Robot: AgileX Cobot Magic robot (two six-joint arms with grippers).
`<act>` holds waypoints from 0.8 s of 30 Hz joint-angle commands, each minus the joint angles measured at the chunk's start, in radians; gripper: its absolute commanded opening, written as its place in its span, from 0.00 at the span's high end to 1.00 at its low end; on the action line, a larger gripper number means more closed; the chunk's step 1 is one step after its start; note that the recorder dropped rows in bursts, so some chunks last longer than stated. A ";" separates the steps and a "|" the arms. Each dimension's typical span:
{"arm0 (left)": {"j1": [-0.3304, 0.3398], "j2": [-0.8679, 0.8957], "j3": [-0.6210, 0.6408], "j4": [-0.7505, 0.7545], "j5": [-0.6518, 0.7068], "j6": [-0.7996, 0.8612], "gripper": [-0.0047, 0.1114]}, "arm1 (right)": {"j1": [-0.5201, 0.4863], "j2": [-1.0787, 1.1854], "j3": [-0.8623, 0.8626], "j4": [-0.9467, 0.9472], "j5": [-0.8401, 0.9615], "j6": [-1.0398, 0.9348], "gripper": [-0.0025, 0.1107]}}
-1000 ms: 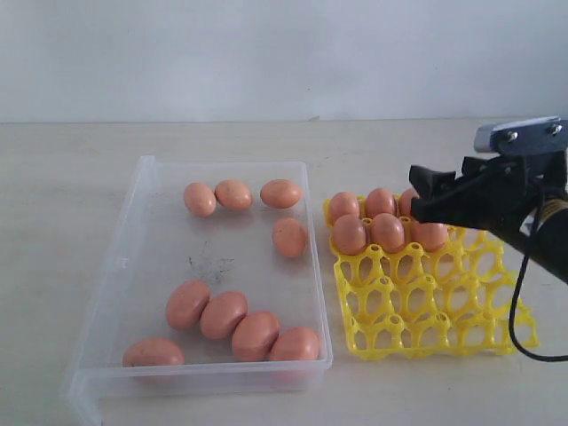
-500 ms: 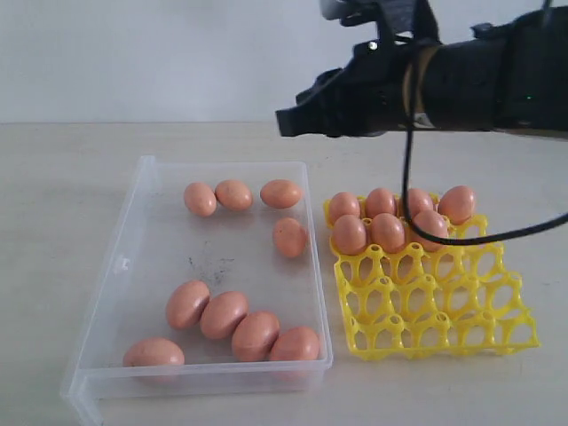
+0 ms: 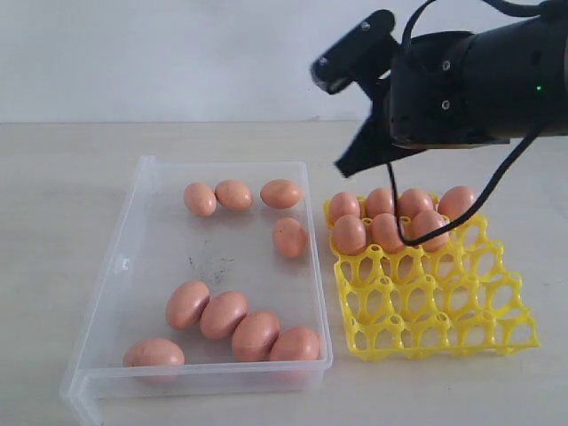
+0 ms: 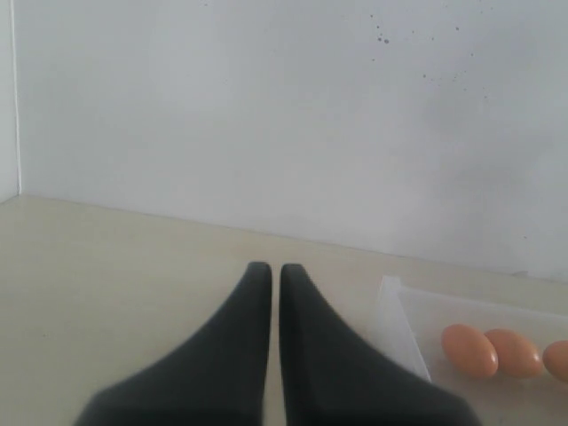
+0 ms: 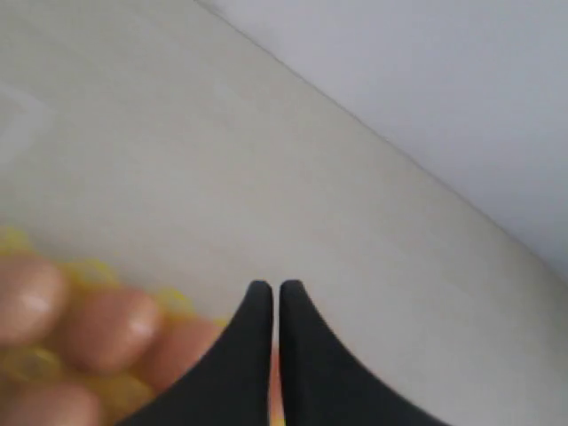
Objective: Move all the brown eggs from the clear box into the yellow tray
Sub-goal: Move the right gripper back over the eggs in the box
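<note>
**Pale beige table (image 3: 62, 160) with two containers lying side by side on it.**
The clear box (image 3: 120, 266) sits flat on the left part of the table, its long sides running away from the exterior camera. The yellow tray (image 3: 373, 257), the smaller of the two, lies flat just beside the box's right wall. Its edges are roughly parallel to the box. The matte tabletop stretches back to a plain white wall (image 3: 177, 53) behind.

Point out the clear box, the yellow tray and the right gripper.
clear box (image 3: 103, 286), exterior view, left wall.
yellow tray (image 3: 437, 312), exterior view, empty front lattice.
right gripper (image 5: 273, 289), right wrist view, between fingertips.
</note>
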 commanded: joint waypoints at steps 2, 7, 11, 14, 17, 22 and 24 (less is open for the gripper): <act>-0.002 -0.002 0.003 -0.009 -0.003 -0.009 0.93 | -0.008 -0.007 -0.018 0.230 0.317 -0.402 0.98; -0.002 -0.002 0.003 -0.009 -0.003 -0.009 0.93 | -0.008 -0.005 -0.104 0.743 0.056 -0.680 0.98; -0.002 -0.002 0.003 -0.009 -0.003 -0.009 0.93 | -0.008 0.043 -0.227 1.101 -0.065 -0.862 0.98; -0.002 -0.002 0.003 -0.009 -0.003 -0.009 0.93 | -0.008 0.132 -0.369 1.182 0.052 -0.875 0.98; -0.002 -0.002 0.003 -0.009 -0.003 -0.009 0.93 | -0.008 0.229 -0.498 1.195 0.167 -0.848 0.98; -0.002 -0.002 0.003 -0.009 -0.003 -0.009 0.93 | -0.008 0.353 -0.633 1.209 0.183 -0.816 0.98; -0.002 -0.002 0.003 -0.009 -0.003 -0.009 0.93 | -0.008 0.387 -0.660 1.209 0.198 -0.819 0.98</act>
